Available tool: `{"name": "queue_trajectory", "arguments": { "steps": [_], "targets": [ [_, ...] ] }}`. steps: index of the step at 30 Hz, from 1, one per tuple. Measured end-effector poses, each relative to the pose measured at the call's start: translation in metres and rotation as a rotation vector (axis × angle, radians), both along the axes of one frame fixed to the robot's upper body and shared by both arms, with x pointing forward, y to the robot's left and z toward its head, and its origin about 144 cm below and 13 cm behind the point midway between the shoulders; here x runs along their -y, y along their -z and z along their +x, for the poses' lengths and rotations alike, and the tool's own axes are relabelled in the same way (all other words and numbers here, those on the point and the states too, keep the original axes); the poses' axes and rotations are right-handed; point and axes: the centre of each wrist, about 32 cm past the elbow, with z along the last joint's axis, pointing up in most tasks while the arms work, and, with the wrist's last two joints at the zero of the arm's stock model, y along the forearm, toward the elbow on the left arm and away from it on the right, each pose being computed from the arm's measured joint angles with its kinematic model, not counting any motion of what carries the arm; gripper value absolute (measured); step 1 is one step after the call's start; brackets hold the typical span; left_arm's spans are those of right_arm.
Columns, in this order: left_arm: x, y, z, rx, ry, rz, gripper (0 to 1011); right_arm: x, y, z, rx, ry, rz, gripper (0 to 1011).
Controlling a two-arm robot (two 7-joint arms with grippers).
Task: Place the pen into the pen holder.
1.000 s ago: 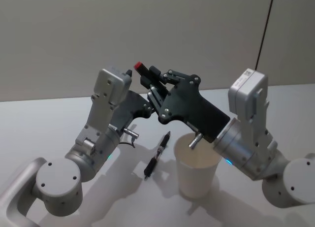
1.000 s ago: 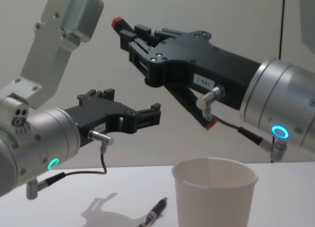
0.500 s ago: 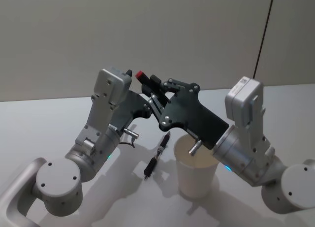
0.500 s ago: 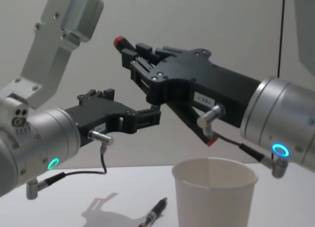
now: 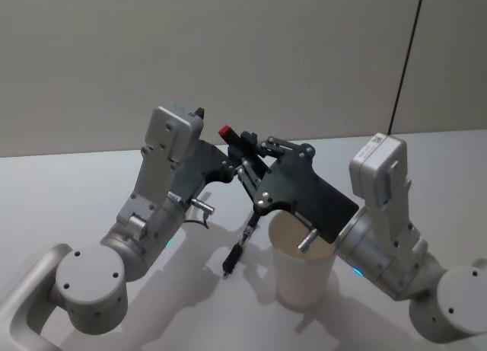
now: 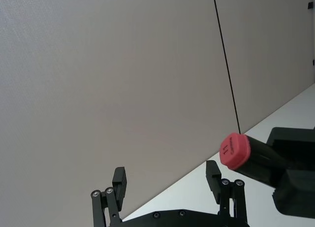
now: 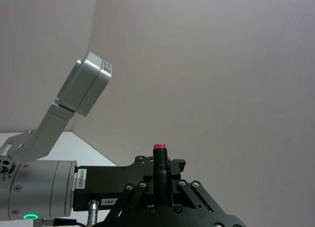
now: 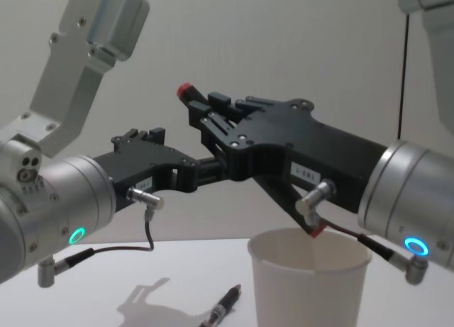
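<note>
My right gripper point(image 5: 246, 151) is shut on the pen point(image 8: 186, 93), a black stick with a red cap at its upper end. It is held tilted above the pen holder point(image 5: 303, 273), a plain white paper cup. The pen's red lower end point(image 8: 316, 230) sits just at the cup's point(image 8: 306, 288) rim. In the right wrist view the pen point(image 7: 159, 170) runs between the shut fingers. My left gripper point(image 8: 213, 168) hangs open in the air just behind the right one, left of the cup, holding nothing. Its spread fingers point(image 6: 120, 178) are to one side of the pen's red cap point(image 6: 234, 150).
A second, slim black pen point(image 5: 239, 246) lies on the white table point(image 5: 61, 199) just left of the cup, also visible low in the chest view point(image 8: 223, 310). A plain wall stands behind the table.
The right gripper has come down and toward the cup with the pen, which keeps about the same tilt and now has its lower end at the cup's mouth. The left arm has stayed still.
</note>
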Motion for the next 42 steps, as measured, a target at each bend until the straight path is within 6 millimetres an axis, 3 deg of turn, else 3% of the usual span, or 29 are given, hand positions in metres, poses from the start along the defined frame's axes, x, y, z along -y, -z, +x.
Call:
{"name": "queue_trajectory", "arguments": {
  "steps": [35, 37, 42],
  "targets": [
    [0.000, 0.000, 0.000, 0.000, 0.000, 0.000, 1004, 0.007, 0.012, -0.001, -0.034, 0.024, -0.030, 175],
    [0.000, 0.000, 0.000, 0.000, 0.000, 0.000, 1004, 0.007, 0.012, -0.001, -0.034, 0.024, -0.031, 192],
    [0.000, 0.000, 0.000, 0.000, 0.000, 0.000, 1004, 0.008, 0.012, -0.001, -0.036, 0.022, -0.031, 344]
  ]
}}
